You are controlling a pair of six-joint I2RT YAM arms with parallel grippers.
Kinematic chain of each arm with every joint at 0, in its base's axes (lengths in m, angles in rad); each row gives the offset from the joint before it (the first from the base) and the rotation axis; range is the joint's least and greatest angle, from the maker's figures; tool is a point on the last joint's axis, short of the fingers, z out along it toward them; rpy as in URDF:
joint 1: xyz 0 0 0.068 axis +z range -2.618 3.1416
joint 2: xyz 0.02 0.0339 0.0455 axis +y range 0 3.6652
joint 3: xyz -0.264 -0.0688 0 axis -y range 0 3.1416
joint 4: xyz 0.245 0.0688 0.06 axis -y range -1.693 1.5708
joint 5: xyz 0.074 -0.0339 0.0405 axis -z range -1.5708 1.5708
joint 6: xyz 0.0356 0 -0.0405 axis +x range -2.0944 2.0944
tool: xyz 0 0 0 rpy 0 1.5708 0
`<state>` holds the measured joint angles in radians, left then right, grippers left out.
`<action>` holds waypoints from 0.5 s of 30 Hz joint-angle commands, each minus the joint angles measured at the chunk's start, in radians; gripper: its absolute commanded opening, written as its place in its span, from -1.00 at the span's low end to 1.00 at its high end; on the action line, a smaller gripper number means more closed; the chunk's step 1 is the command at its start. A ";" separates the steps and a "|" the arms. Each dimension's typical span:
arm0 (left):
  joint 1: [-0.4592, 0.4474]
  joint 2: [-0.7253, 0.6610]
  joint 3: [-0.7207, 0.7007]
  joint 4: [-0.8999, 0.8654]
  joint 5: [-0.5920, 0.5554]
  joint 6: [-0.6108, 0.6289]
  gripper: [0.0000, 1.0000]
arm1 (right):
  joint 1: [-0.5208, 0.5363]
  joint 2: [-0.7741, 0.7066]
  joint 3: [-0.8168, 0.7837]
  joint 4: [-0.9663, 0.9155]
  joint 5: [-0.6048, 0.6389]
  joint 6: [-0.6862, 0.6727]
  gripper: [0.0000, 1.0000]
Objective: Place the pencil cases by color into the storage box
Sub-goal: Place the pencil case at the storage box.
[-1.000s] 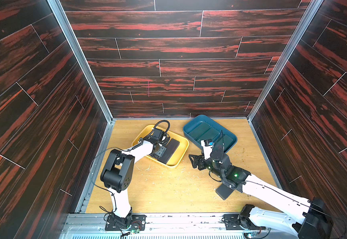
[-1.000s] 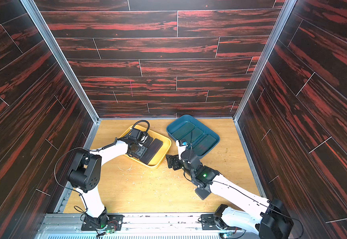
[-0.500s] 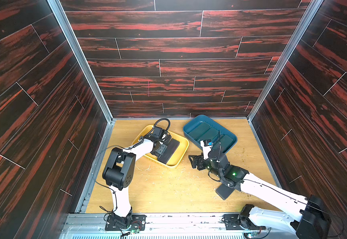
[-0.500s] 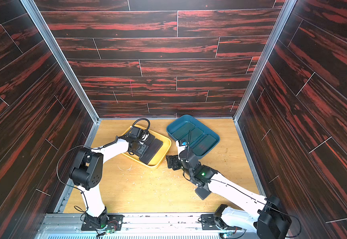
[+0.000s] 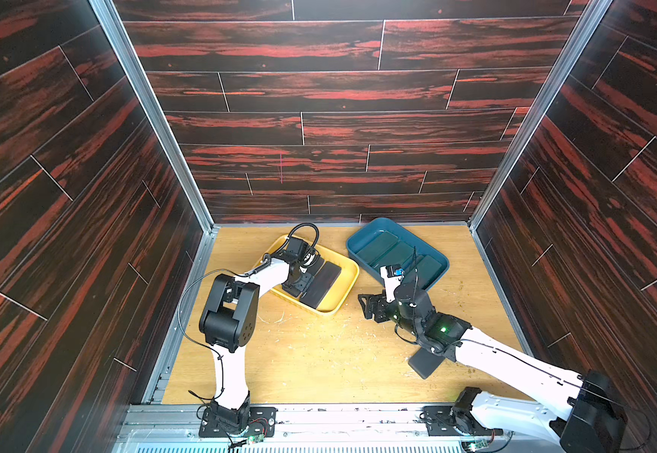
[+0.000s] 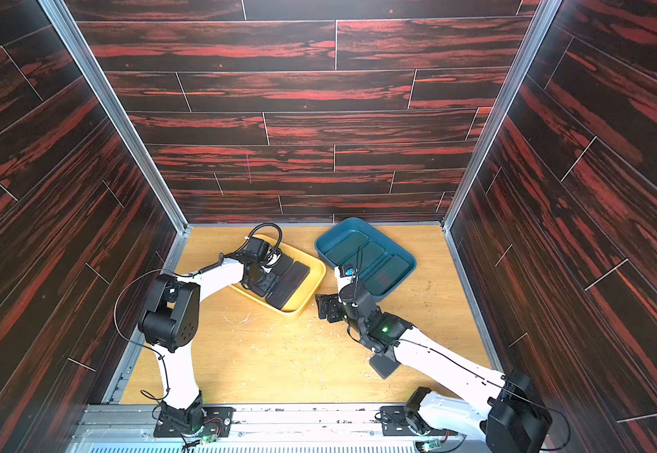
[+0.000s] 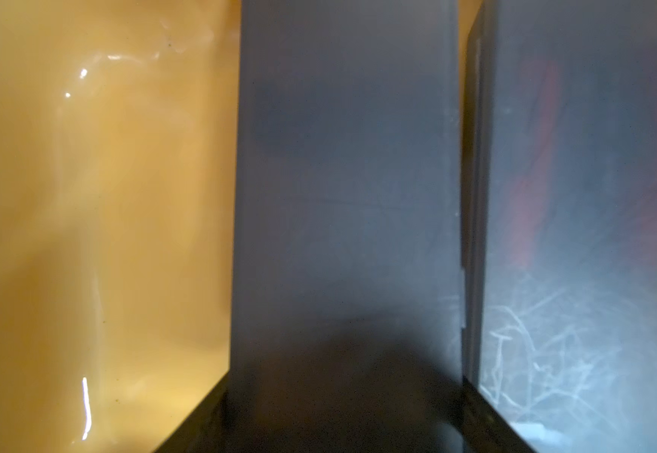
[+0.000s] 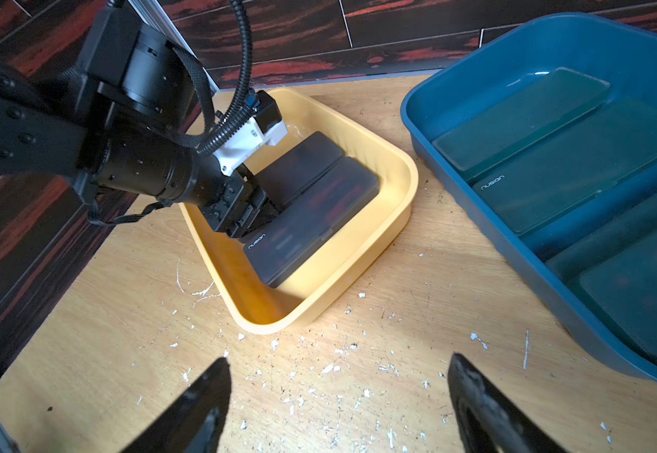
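The yellow tray (image 5: 342, 302) holds two black pencil cases (image 8: 299, 168) (image 8: 311, 219) lying side by side. My left gripper (image 5: 299, 288) reaches down into that tray and is shut on the edge of a black case (image 7: 342, 196), which fills the middle of the left wrist view. The blue tray (image 5: 358, 235) holds three dark green pencil cases (image 8: 523, 121) (image 8: 586, 168) (image 8: 640, 282). Another black case (image 5: 425, 362) lies on the table, partly under my right arm. My right gripper (image 8: 338, 392) hangs open and empty over bare table between the trays.
Wood-patterned walls close in the table on three sides, with metal posts at the back corners. White chips litter the wooden table (image 5: 319, 353) in front of the yellow tray. The left arm's cable (image 5: 307, 231) loops over the yellow tray's far end.
The left arm's elbow has moved forward a little while its gripper stays on the black case in the yellow tray. The right arm has hardly moved.
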<state>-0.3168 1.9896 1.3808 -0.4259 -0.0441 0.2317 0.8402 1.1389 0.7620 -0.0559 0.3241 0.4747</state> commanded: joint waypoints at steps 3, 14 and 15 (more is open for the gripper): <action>0.007 0.020 0.027 -0.067 0.043 0.037 0.39 | -0.004 0.013 0.031 -0.015 -0.004 0.011 0.75; 0.015 0.028 0.043 -0.090 0.066 0.040 0.66 | -0.016 0.024 0.062 -0.077 0.001 0.044 0.76; 0.015 0.024 0.039 -0.087 0.065 0.040 0.68 | -0.018 0.024 0.065 -0.080 0.001 0.046 0.76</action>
<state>-0.3073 2.0258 1.4094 -0.4877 0.0006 0.2558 0.8276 1.1465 0.7956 -0.1062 0.3244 0.5030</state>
